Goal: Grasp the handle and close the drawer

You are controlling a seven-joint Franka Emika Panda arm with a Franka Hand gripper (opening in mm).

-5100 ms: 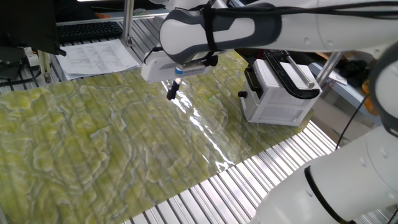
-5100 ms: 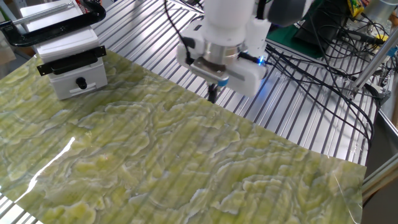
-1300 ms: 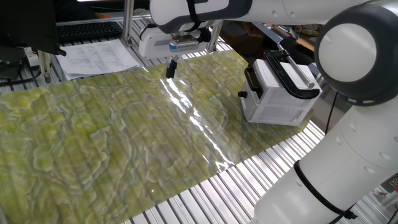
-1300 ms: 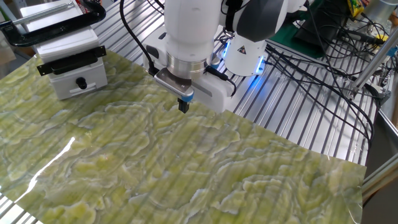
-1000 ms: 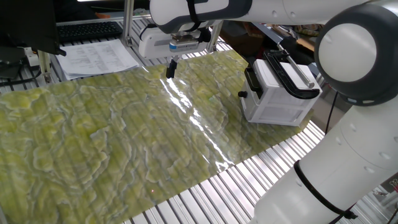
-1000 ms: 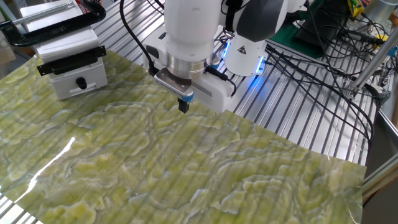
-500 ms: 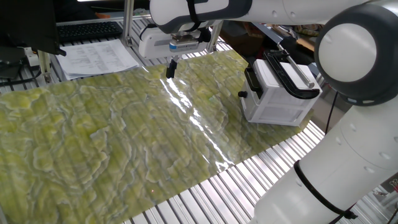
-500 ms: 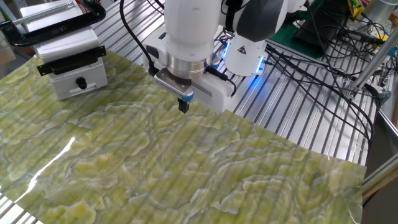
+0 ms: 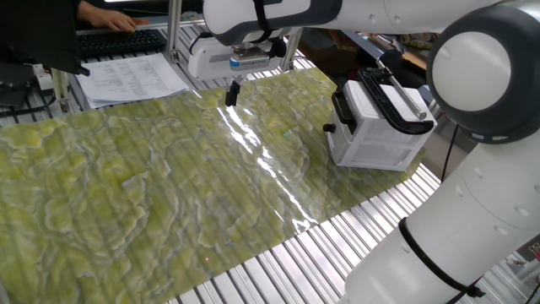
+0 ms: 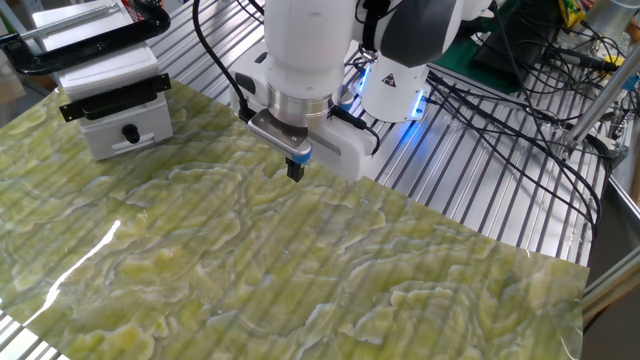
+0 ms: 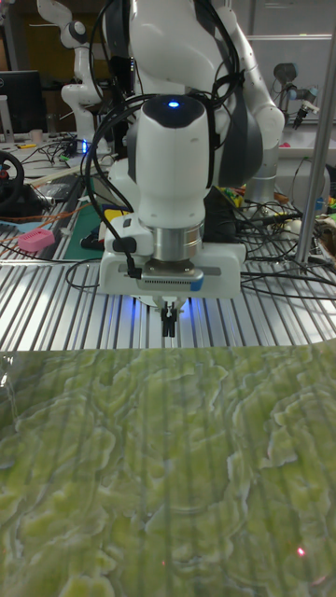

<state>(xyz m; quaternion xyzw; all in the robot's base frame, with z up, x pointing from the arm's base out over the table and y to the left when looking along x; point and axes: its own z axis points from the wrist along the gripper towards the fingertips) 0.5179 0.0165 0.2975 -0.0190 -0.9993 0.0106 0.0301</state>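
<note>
From one fixed view, the gripper (image 9: 230,95) hung over the far edge of the green mat (image 9: 152,186), its two black fingers pressed together and holding nothing. Well off to its right stood the white cabinet (image 9: 375,127), a large black clamp (image 9: 396,101) lying across its top. The drawer (image 9: 343,108) faced the mat, its dark front edge standing slightly proud of the cabinet body, and a small black knob (image 9: 329,128) showed lower down. Papers (image 9: 131,78) and a keyboard (image 9: 122,40) lay beyond the mat, with a person's hand (image 9: 105,21) on the keys.

From the other fixed view, the gripper (image 10: 295,171) pointed straight down near the mat's edge (image 10: 330,260), fingers closed and empty. The cabinet (image 10: 118,115) sat far to the left, the drawer's black pull, the handle (image 10: 112,98), running across its front above the round knob (image 10: 130,132).

From the tall fixed view, the gripper (image 11: 169,324) hovered just above the mat's (image 11: 168,466) far border, fingers together; the cabinet was out of sight there.
</note>
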